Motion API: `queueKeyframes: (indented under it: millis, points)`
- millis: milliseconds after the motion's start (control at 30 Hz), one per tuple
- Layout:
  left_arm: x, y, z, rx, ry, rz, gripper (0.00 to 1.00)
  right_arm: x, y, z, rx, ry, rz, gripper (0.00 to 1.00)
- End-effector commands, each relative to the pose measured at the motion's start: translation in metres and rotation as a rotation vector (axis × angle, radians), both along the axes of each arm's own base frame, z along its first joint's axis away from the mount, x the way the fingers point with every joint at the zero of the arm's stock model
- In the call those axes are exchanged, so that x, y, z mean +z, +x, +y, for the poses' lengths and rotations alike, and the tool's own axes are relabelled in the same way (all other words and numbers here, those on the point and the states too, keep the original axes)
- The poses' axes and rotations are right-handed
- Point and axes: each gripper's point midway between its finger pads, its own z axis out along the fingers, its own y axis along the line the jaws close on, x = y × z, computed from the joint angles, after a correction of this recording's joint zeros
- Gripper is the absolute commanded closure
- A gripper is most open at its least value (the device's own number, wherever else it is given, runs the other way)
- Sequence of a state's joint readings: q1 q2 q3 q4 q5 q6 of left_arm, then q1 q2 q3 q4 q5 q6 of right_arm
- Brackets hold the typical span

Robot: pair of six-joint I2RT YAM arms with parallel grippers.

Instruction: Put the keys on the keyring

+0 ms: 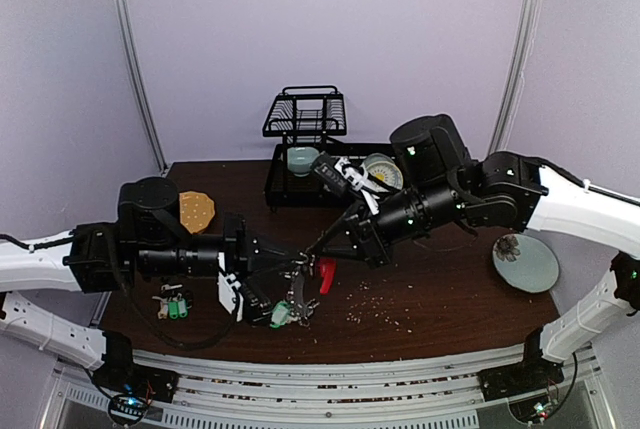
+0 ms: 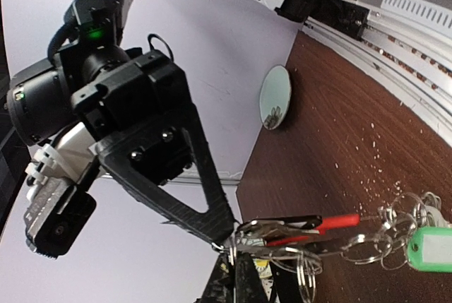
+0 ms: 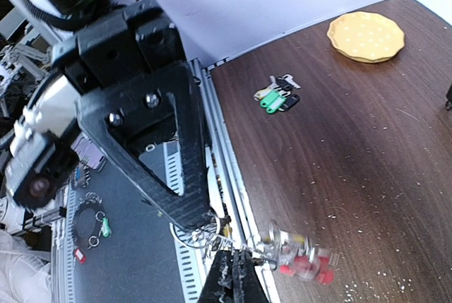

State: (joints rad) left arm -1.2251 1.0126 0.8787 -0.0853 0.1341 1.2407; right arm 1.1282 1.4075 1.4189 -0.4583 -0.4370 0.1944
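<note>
The keyring [image 1: 322, 275], a metal ring with a red key tag, hangs just above the table between my two grippers. A cluster of silver keys and a green tag [image 1: 281, 315] dangles below it. My left gripper [image 1: 296, 271] is shut on the ring's wire; the left wrist view shows its tips [image 2: 244, 250] pinching beside the red key tag. My right gripper [image 1: 318, 249] is shut on the same ring from the other side [image 3: 239, 253]. Loose keys [image 1: 175, 306] with green and dark tags lie at the front left, also in the right wrist view [image 3: 277, 94].
A black dish rack [image 1: 305, 124] with a bowl [image 1: 303, 159] and a plate [image 1: 383, 171] stands at the back. A round grey dish [image 1: 525, 261] lies at the right, a yellow disc [image 1: 196, 211] at the left. Crumbs [image 1: 385, 304] are scattered mid-table.
</note>
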Motion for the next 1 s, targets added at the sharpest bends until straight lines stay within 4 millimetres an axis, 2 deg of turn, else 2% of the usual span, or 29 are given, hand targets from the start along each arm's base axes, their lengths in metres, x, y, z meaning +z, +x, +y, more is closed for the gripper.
queueKeyframes:
  millis: [0, 233, 400, 767, 967]
  points:
    - [0.037, -0.023, -0.003, -0.113, -0.144, 0.073, 1.00, 0.003, -0.020, -0.011, 0.072, 0.023, 0.006, 1.00]
    - [0.039, -0.040, -0.011, -0.219, -0.147, 0.130, 1.00, 0.012, -0.035, -0.023, 0.113, 0.067, 0.026, 1.00]
    - [0.034, -0.038, -0.019, -0.222, -0.121, 0.134, 1.00, 0.028, -0.045, -0.031, 0.146, 0.111, 0.029, 1.00]
    - [0.026, -0.032, -0.026, -0.201, -0.073, 0.053, 1.00, -0.001, -0.050, -0.025, 0.168, 0.000, 0.084, 1.00]
    - [0.021, -0.034, -0.026, -0.196, -0.047, 0.043, 1.00, -0.001, -0.046, -0.019, 0.159, -0.010, 0.074, 1.00]
